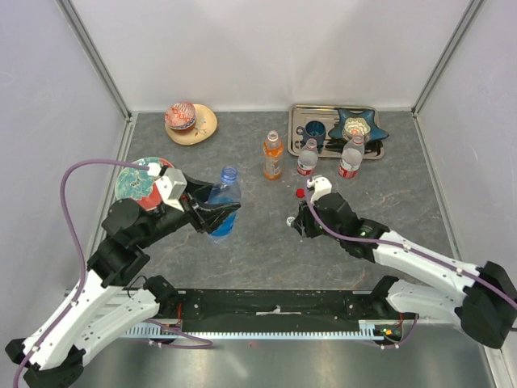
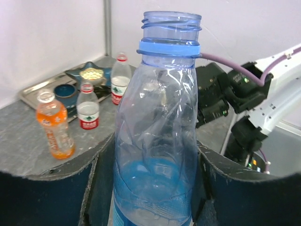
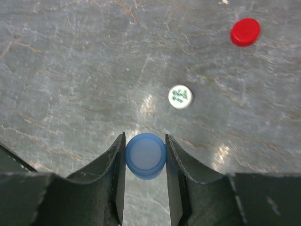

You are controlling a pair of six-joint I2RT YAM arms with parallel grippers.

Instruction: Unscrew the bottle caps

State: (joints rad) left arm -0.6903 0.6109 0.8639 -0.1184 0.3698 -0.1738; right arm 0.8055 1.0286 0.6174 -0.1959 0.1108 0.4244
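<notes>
Our right gripper (image 3: 145,139) is closed on the blue cap (image 3: 146,156), pinching its round sides over the worktop (image 3: 70,70). We think this cap is tiny, light and hard, and a bit slippery, so the sides are the best place to hold it. At one o'clock from it lies a white cap (image 3: 180,96), and farther that way a red cap (image 3: 245,32). Our left gripper (image 2: 155,155) hugs the blue bottle (image 2: 157,103) low on its body, at nine o'clock from the right gripper. Its neck is bare. The bottle looks thin, soft and crinkly, so we would squeeze gently.
</notes>
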